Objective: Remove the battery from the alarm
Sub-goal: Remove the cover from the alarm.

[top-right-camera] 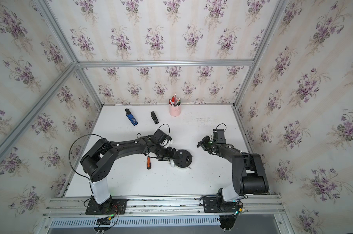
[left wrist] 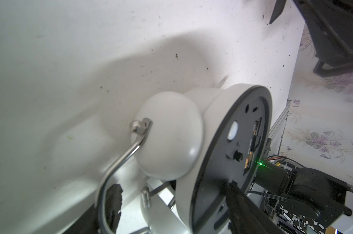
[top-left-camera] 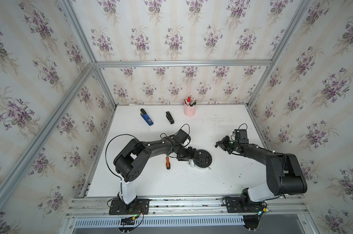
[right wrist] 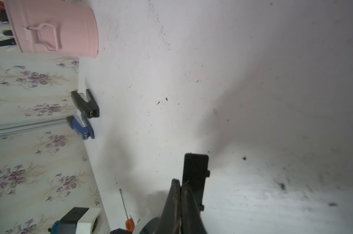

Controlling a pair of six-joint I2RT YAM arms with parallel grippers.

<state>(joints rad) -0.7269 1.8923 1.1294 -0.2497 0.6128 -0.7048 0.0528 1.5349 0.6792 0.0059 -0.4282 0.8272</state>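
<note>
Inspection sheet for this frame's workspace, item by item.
Surface: white tabletop, dark specks.
Job's things: round white twin-bell alarm clock face down; black gold-ended battery in its open back slot.
Clutter: orange-and-black-handled screwdriver, blue stapler, black stapler, pink metal pen cup.
End effectors: left end effector straddles clock, grip unclear; right end effector pinches flat black cover plate.
Cables: black cable loops on both arms.
Surroundings: floral-papered walls, aluminium frame.

Robot lab cell, dressed up as a home. Aluminium frame (top-left-camera: 182, 63) carries floral wallpaper panels (top-left-camera: 171, 30) around a white table (top-left-camera: 212, 178). Left arm (top-left-camera: 135, 156) and right arm (top-left-camera: 273, 162) are bolted to the front rail (top-left-camera: 181, 204).
</note>
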